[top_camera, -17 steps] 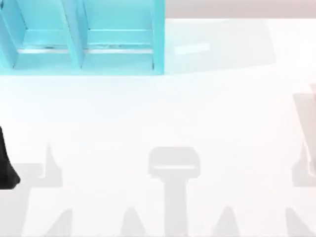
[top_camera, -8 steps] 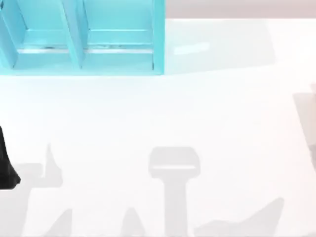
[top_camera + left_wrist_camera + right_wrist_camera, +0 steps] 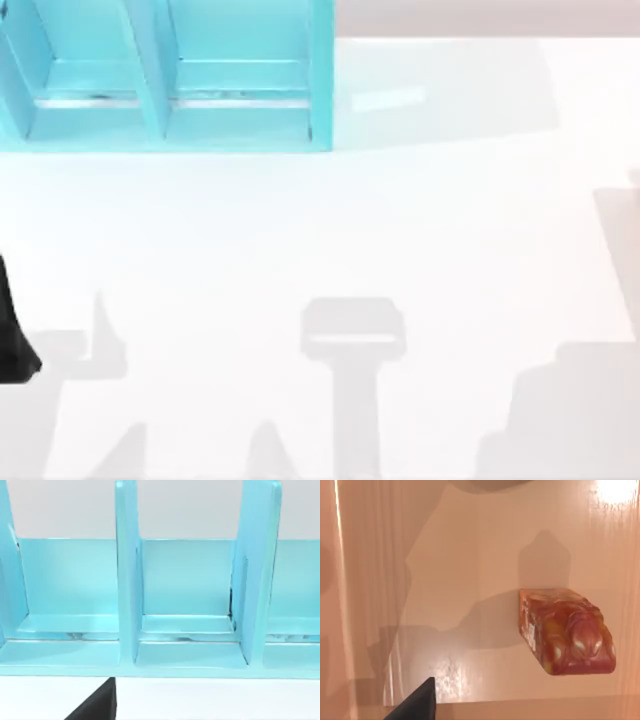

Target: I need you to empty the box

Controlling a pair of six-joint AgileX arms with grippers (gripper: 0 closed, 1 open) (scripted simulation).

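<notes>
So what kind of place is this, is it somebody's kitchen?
Probably not a kitchen: it looks like a computer-made robot test table. There's a plain white table, a light blue rack with dividers at the back left, and a reddish packet lying inside a box.

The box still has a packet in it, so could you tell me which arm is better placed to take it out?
Right, I'd judge. Its wrist view looks into the box at the red packet on its floor. The left wrist view faces the turquoise shelf, and the left arm sits at the table's left edge.
</notes>
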